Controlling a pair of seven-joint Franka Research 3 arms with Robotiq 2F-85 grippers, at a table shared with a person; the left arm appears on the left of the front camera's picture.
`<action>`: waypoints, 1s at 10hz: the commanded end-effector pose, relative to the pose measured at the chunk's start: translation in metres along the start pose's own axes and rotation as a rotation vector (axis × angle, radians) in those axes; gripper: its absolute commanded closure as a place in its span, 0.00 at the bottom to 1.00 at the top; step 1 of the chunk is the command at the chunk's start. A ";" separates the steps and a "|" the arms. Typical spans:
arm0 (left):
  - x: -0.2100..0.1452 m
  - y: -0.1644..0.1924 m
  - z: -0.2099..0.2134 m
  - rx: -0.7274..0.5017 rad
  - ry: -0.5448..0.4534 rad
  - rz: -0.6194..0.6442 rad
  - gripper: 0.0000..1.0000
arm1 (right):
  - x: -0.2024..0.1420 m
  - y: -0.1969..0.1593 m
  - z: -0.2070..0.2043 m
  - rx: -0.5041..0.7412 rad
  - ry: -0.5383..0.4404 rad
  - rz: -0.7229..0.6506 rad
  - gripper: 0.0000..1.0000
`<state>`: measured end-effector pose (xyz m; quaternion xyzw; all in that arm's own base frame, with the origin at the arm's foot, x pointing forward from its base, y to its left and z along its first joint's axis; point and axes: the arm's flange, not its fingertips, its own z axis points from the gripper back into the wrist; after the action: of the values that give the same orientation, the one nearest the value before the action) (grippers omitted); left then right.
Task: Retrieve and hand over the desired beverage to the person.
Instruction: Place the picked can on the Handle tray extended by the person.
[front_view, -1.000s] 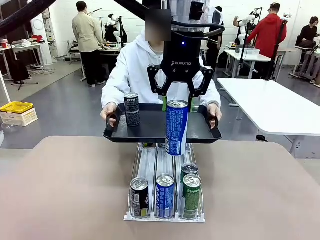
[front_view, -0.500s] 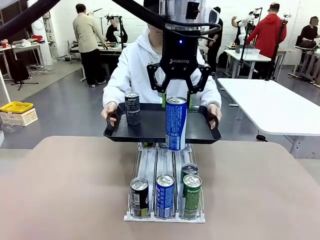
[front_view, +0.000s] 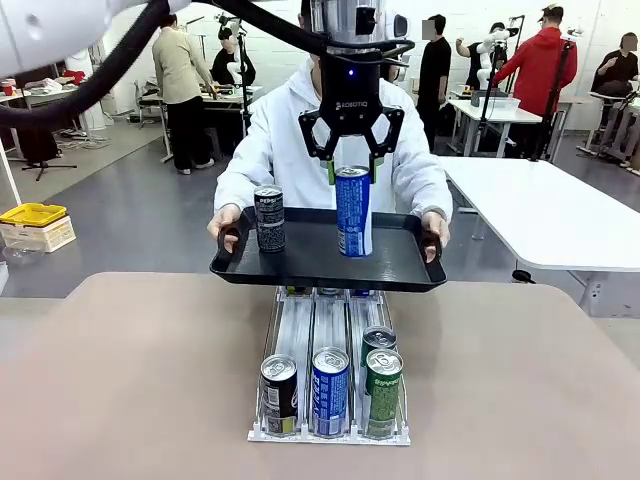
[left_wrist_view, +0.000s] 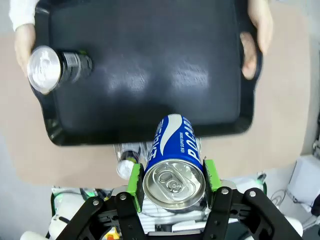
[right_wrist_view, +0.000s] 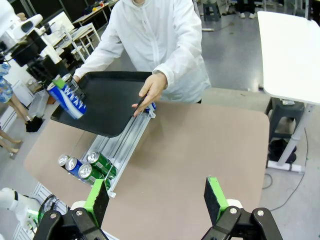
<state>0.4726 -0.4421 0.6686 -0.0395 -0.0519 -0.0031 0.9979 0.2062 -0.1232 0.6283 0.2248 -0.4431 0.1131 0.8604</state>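
Left claw (front_view: 352, 172) raised, pointing down, clamped on the blue can, right claw (right_wrist_view: 156, 205) spread wide

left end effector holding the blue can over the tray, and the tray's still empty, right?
Not empty: a black can already stands on the tray, as the front view shows. The rest holds: the left end effector grips the blue can over the tray.

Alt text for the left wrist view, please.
The left gripper, seen from above, holds a blue can by its top over the near edge of a black tray. The person's hands hold the tray, with a dark can on it.
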 end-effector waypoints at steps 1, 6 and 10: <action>0.038 -0.024 0.013 0.060 -0.070 0.039 0.42 | -0.001 0.000 -0.002 0.003 0.000 -0.001 0.00; 0.079 -0.022 -0.006 0.076 -0.050 0.041 0.42 | -0.001 0.000 -0.002 0.003 0.000 -0.001 0.00; 0.097 -0.019 -0.022 0.087 0.004 0.063 0.42 | -0.001 0.000 -0.002 0.003 0.000 -0.001 0.00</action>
<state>0.5402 -0.4377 0.6253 -0.0043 -0.0514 0.0321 0.9982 0.2062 -0.1232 0.6283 0.2248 -0.4431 0.1131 0.8604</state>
